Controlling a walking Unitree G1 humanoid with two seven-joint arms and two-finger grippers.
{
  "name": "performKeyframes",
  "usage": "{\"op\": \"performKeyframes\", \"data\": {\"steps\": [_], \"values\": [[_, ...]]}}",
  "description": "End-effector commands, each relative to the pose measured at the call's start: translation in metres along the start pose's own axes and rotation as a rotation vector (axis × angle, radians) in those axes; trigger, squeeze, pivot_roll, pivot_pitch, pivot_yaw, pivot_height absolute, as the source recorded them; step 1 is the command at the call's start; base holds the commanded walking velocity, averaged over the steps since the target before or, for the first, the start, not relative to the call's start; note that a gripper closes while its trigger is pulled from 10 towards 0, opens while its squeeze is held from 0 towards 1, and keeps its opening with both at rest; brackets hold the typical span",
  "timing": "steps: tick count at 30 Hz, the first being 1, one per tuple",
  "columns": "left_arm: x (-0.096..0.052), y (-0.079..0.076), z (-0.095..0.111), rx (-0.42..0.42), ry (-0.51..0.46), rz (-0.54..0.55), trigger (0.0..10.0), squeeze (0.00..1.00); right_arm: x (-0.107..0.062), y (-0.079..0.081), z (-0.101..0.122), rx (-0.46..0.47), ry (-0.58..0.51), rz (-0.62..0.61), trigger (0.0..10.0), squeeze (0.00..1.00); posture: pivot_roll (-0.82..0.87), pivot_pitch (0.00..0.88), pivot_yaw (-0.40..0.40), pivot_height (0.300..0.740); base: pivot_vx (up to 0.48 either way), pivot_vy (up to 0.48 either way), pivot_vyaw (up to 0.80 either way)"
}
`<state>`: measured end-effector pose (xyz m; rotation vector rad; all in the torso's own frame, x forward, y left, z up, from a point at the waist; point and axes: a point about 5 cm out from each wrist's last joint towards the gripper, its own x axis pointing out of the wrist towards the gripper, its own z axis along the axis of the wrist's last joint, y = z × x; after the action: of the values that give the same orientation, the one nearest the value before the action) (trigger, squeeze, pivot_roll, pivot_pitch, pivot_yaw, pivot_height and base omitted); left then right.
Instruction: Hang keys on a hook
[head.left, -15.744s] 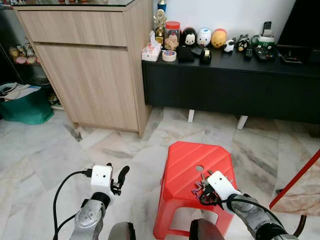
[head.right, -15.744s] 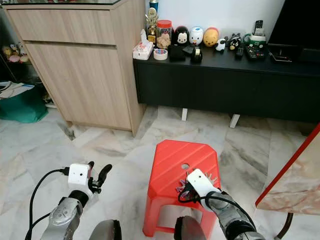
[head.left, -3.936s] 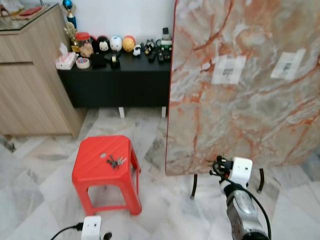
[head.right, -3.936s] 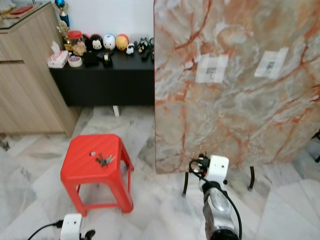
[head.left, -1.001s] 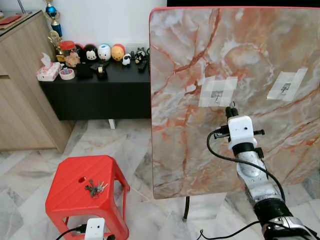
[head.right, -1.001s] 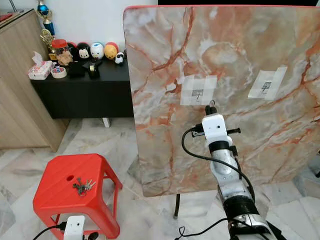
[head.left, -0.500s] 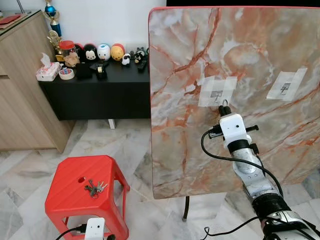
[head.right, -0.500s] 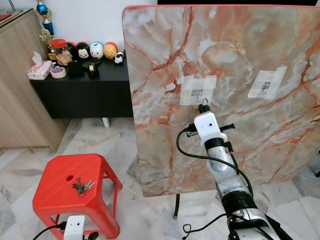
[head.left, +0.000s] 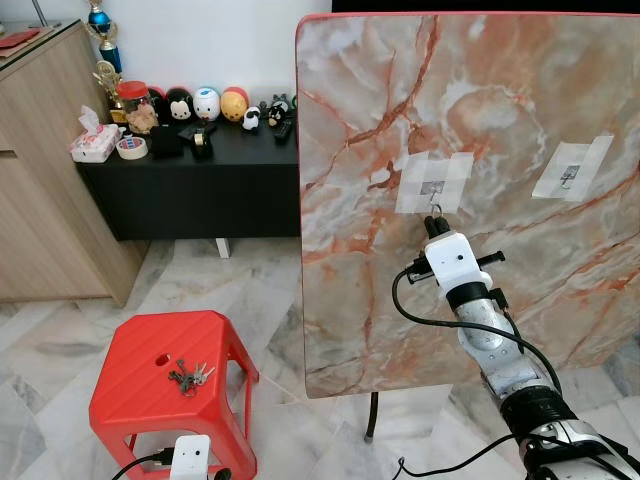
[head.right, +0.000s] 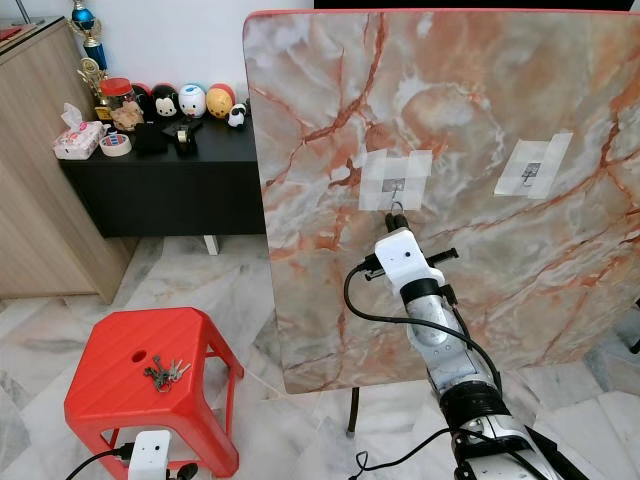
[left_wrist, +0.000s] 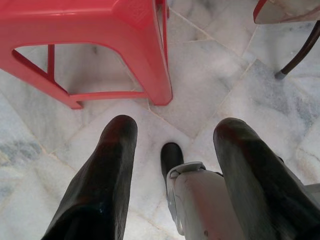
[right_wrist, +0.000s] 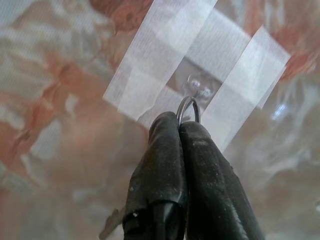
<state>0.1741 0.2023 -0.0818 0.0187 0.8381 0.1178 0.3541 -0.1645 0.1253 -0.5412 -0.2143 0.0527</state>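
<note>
Fingers of the left gripper (left_wrist: 172, 165) stand wide apart, high over the marble floor (left_wrist: 220, 80) beside a leg of the red stool (head.left: 165, 375). On the stool's top, toward its right edge, lies a bunch of keys (head.left: 190, 377), touched by nothing. Farther out, the right gripper (right_wrist: 184, 125) is raised against the upright marble slab (head.left: 380, 120), its fingers pressed tight together on a thin metal ring (right_wrist: 188, 107). That ring's top reaches the small clear hook (right_wrist: 198, 88), which is fixed to the slab under crossed strips of white tape (right_wrist: 165, 55); whether the ring is over the hook I cannot tell. A second taped hook (head.left: 569, 175) sits near the slab's right edge. Behind, a black surface (head.left: 190, 170) carries toy figures (head.left: 205, 103) beside a wooden cabinet (head.left: 50, 180).
</note>
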Motion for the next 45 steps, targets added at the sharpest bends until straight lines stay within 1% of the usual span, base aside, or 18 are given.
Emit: {"op": "performKeyframes", "data": {"steps": [1, 5, 12, 18, 24, 33, 35, 45], "values": [[-0.001, -0.001, -0.004, 0.007, 0.016, -0.003, 10.0, 0.00, 0.005, -0.005, 0.006, -0.014, -0.027, -0.015, 10.0, 0.00, 0.02, 0.000, -0.042, 0.740, 0.000, 0.000, 0.00], [-0.001, -0.001, -0.004, 0.007, 0.016, -0.002, 10.0, 0.00, 0.007, -0.007, 0.006, -0.008, -0.014, -0.046, 10.0, 0.00, 0.02, 0.000, -0.043, 0.740, 0.000, 0.000, 0.00], [-0.001, -0.002, -0.003, 0.004, 0.015, -0.004, 10.0, 0.00, 0.010, -0.004, 0.008, -0.020, -0.004, -0.029, 10.0, 0.00, 0.02, 0.000, -0.044, 0.740, 0.000, 0.000, 0.00], [-0.001, -0.002, -0.004, 0.003, 0.016, -0.003, 10.0, 0.00, 0.012, -0.004, 0.008, -0.021, 0.008, -0.027, 10.0, 0.00, 0.02, 0.000, -0.045, 0.740, 0.000, 0.000, 0.00], [-0.001, -0.002, -0.004, 0.001, 0.018, -0.002, 10.0, 0.00, 0.012, -0.003, 0.007, -0.027, 0.023, -0.014, 10.0, 0.00, 0.02, 0.000, -0.047, 0.740, 0.000, 0.000, 0.00], [-0.001, -0.002, -0.003, 0.000, 0.014, 0.001, 10.0, 0.00, 0.013, 0.003, 0.007, -0.037, 0.033, 0.033, 10.0, 0.00, 0.02, 0.000, -0.048, 0.740, 0.000, 0.000, 0.00], [0.000, -0.002, -0.003, 0.001, 0.013, 0.001, 10.0, 0.00, 0.014, 0.004, 0.007, -0.052, 0.032, 0.043, 10.0, 0.00, 0.02, 0.000, -0.048, 0.740, 0.000, 0.000, 0.00], [-0.001, -0.003, -0.003, -0.001, 0.013, 0.001, 10.0, 0.00, 0.016, 0.001, 0.007, -0.052, 0.039, 0.030, 10.0, 0.00, 0.02, 0.000, -0.047, 0.740, 0.000, 0.000, 0.00]]}}
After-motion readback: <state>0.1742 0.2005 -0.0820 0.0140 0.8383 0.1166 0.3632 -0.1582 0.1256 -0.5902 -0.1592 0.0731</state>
